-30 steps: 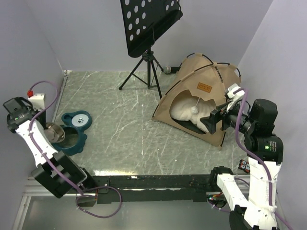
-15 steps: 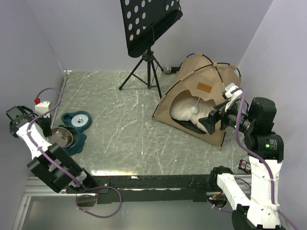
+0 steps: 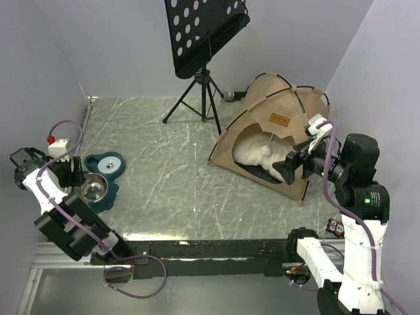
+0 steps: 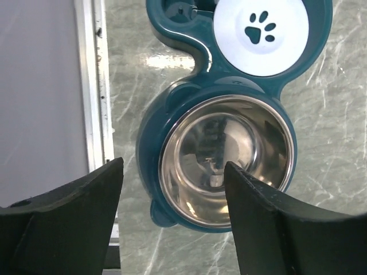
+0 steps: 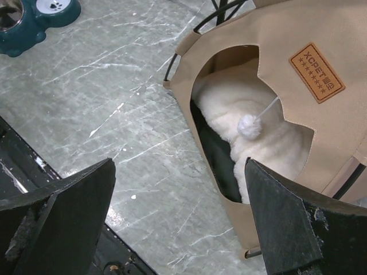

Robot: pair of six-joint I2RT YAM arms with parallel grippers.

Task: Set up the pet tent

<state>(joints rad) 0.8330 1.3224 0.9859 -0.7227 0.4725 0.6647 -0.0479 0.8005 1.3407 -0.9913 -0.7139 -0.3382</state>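
Note:
The pet tent (image 3: pixel 279 125) stands upright at the back right, tan with black pole trim and a label patch (image 5: pixel 316 72). Through its opening show a cream pillow (image 5: pixel 229 103) and a hanging white pompom (image 5: pixel 248 124). My right gripper (image 3: pixel 293 168) hovers open just in front of the tent's near right corner, with nothing between its fingers (image 5: pixel 179 163). My left gripper (image 3: pixel 71 173) is far off at the left, open above a steel bowl (image 4: pixel 226 160), holding nothing (image 4: pixel 173 166).
The steel bowl (image 3: pixel 94 188) sits in a teal pet feeder (image 3: pixel 105 172) with a white paw-print lid (image 4: pixel 261 28). A black music stand (image 3: pixel 205 29) on a tripod rises at the back. A metal rail (image 4: pixel 94 86) lines the left wall.
The left arm swung down and its jaws opened. The steel bowl, raised and tilted at the gripper a second ago, now lies in the feeder. The right arm barely moved.

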